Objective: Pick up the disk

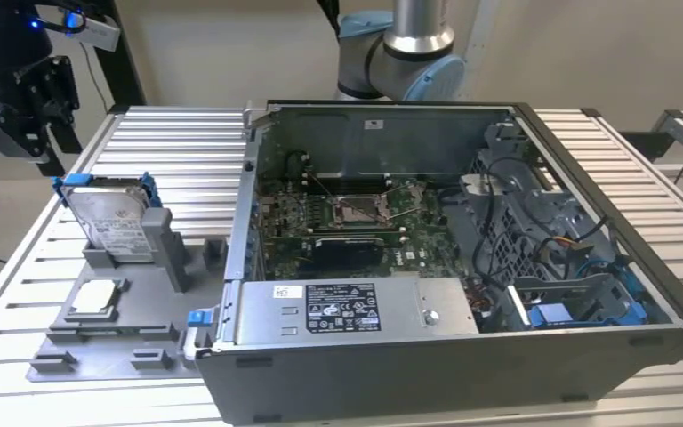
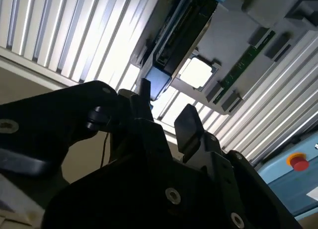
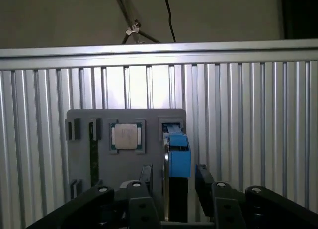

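Note:
The disk (image 1: pixel 110 213) stands on edge in a slot of the grey fixture plate (image 1: pixel 116 342), on the exterior view's left. It is silver-grey metal with a white label, clipped in a blue frame. My black gripper (image 1: pixel 47 147) hangs in the air above it and a little further toward the exterior view's left, clear of it. In the first wrist view the disk (image 3: pixel 178 159) shows edge-on, its blue frame lined up between my open gripper's (image 3: pixel 174 182) two fingers. In the second wrist view the gripper (image 2: pixel 166 110) is open and empty, with the disk (image 2: pixel 179 30) beyond it.
A small square silver chip (image 1: pixel 95 298) and a green memory stick (image 3: pixel 93 154) lie on the same fixture plate. An open computer case (image 1: pixel 437 267) with a labelled grey box (image 1: pixel 354 307) fills the slatted aluminium table's (image 1: pixel 164 142) middle. A red button (image 2: pixel 298 162) sits off the table.

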`<state>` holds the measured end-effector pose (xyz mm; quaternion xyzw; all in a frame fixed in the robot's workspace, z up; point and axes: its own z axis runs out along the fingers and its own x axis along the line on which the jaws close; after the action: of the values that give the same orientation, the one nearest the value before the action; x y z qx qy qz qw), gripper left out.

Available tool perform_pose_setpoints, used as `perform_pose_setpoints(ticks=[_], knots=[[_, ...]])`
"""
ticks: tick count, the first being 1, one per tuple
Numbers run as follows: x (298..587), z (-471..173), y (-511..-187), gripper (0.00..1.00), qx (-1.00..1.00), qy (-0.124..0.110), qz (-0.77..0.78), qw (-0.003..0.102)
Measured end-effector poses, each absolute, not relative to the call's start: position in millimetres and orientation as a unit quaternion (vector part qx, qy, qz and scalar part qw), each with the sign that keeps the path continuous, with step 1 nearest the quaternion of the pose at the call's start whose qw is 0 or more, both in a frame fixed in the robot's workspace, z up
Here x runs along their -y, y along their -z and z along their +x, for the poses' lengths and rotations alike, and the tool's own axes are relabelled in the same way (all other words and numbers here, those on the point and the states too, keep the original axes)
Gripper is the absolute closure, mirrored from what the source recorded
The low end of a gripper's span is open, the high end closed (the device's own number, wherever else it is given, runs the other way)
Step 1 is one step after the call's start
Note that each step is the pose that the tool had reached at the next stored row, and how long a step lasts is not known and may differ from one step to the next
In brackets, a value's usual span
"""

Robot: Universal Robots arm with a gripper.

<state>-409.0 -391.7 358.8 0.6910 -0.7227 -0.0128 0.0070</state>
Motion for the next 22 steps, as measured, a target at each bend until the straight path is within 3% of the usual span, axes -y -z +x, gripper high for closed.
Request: perform_pose_setpoints(ticks=[22], knots=[[391.8, -408.9, -331.0, 0.00, 0.715, 0.014, 0.699, 0.005]])
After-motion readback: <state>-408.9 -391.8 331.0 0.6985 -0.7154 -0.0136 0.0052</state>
